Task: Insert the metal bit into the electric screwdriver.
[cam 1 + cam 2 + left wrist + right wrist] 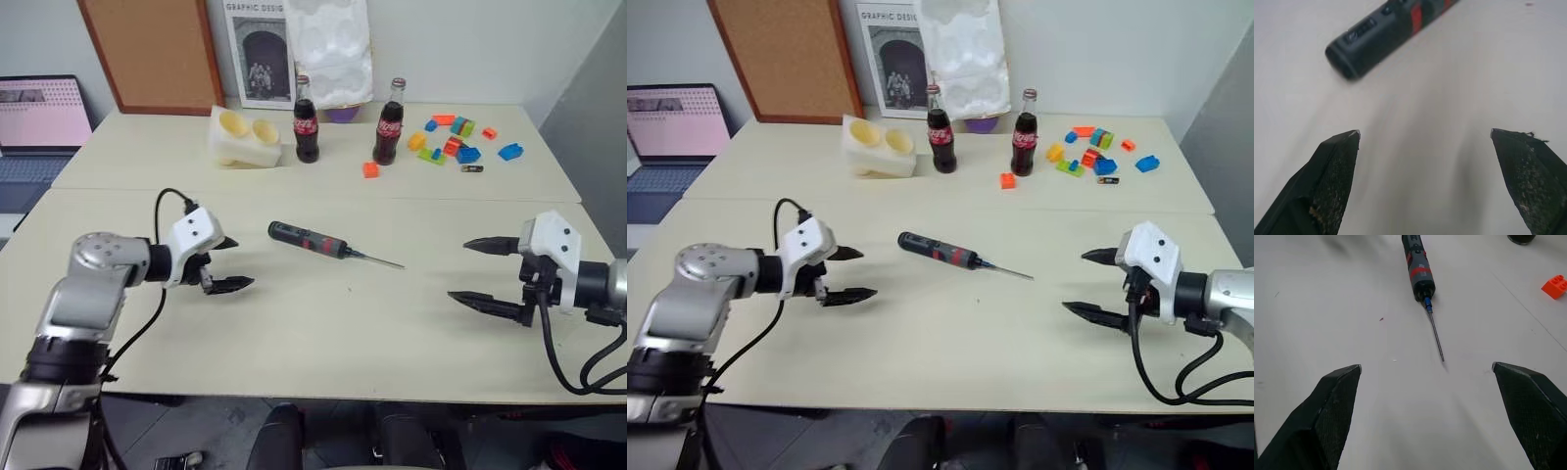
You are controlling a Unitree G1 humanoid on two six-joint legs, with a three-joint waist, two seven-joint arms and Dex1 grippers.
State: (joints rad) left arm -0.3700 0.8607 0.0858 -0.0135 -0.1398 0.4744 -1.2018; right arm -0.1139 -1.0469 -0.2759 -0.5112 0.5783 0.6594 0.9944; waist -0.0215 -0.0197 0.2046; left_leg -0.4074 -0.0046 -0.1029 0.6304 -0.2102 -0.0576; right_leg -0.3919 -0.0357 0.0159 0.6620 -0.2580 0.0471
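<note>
Here the electric screwdriver (pixel 308 238) lies flat near the middle of the table (pixel 294 333), with the metal bit (pixel 1436 335) projecting in line from its bluish tip; judged from this alignment, the bit is already seated and the insertion looks complete. One screwdriver and one bit are present. The left gripper (pixel 221 264) hangs just beside the screwdriver's butt end, its two fingers spread wide and holding nothing. The right gripper (pixel 482 273) hangs well apart from the bit's point, likewise wide open and empty. Both face the tool from opposite ends, probably because each served one end of the assembly. Farther back stand two cola bottles (pixel 307 120), one white foam tray (pixel 245 137) with two hollows, and a scatter of coloured blocks (pixel 453 138), too small to count exactly.
</note>
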